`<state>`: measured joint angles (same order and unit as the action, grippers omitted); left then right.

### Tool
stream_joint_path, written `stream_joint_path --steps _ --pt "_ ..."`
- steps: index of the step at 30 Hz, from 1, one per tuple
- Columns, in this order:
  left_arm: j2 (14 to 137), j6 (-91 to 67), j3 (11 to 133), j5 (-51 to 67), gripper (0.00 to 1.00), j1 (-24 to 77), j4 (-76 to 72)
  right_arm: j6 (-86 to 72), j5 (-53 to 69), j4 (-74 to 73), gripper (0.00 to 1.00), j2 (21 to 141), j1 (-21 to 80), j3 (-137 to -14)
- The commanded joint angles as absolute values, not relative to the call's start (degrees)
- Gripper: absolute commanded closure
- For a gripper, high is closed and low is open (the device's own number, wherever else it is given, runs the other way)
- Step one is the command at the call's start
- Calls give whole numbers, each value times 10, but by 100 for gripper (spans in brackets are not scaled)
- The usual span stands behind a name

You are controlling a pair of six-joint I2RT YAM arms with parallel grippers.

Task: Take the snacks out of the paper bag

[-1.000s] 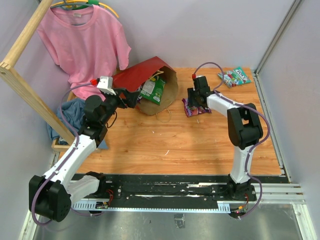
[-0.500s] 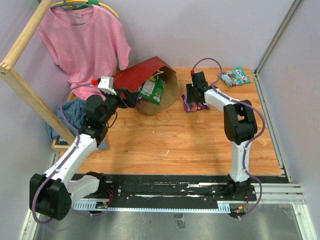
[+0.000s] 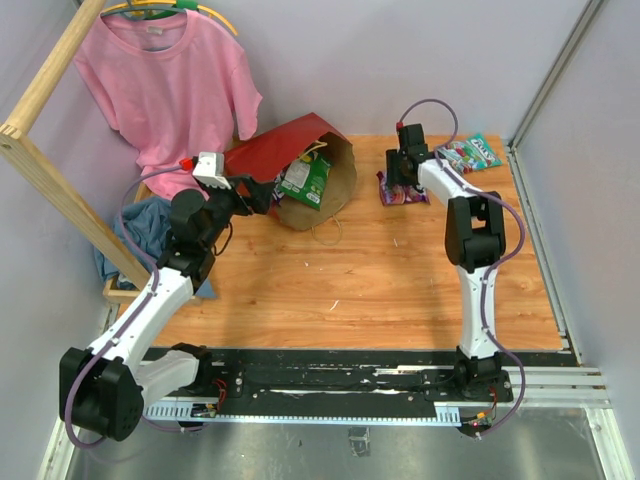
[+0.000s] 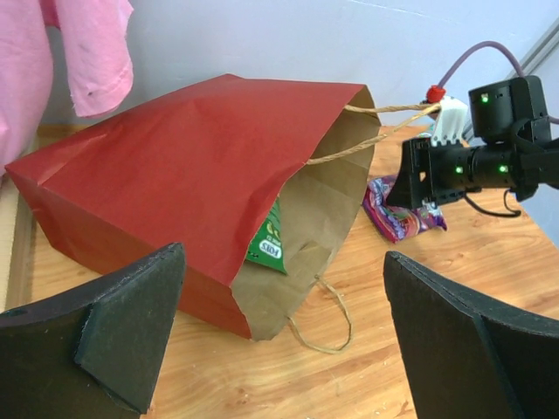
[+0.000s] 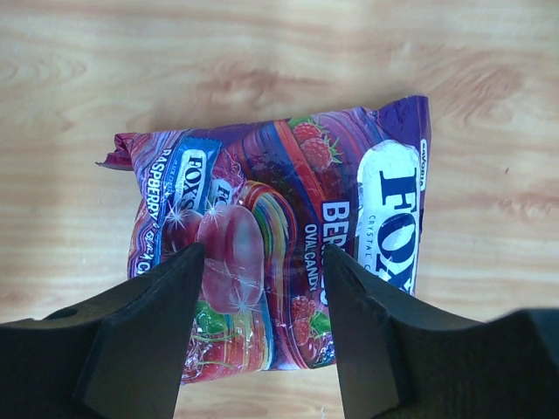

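Pink cotton, the T-shirt (image 3: 165, 80), hangs to the left of and behind the paper bag (image 3: 290, 150) and has no part in the job, nor does the blue cloth (image 3: 140, 225) heaped to the bag's near left. The left gripper (image 4: 279, 349) sits just beside the bag's near-left flank with its fingers spread wide and nothing between them. It is aimed at the bag, probably so it can pin the paper down or reach in once the other arm is clear. The bag lies on its side on the table (image 3: 400, 290), red outside up. Its kraft-lined mouth gapes to the right, which leaves the contents reachable from the side. A green packet (image 4: 266, 249) lies just inside that mouth, not yet out. Well to the right of the bag's mouth, a purple packet (image 5: 279, 262) lies flat on the wood, label up. The right gripper (image 5: 262, 288) points down at a slant over it with both fingers pressed against its puffed middle. That looks like a pinch on the packet, probably to set it among the unloaded snacks. Farther right of the bag, near the back corner, a teal packet (image 3: 470, 152) lies by itself, which suggests that corner is the drop area.
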<state>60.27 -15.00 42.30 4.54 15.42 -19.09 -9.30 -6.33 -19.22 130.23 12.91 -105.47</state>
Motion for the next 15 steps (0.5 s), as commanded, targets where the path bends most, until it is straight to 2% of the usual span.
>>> stream_joint_path --steps 1,15 --pt "597 -138 430 29 0 146 -190 -62 -61 -255 41 1364 104 -1113" --pt "641 -146 451 31 0 143 -197 -45 -8 -312 34 1506 55 -1387"
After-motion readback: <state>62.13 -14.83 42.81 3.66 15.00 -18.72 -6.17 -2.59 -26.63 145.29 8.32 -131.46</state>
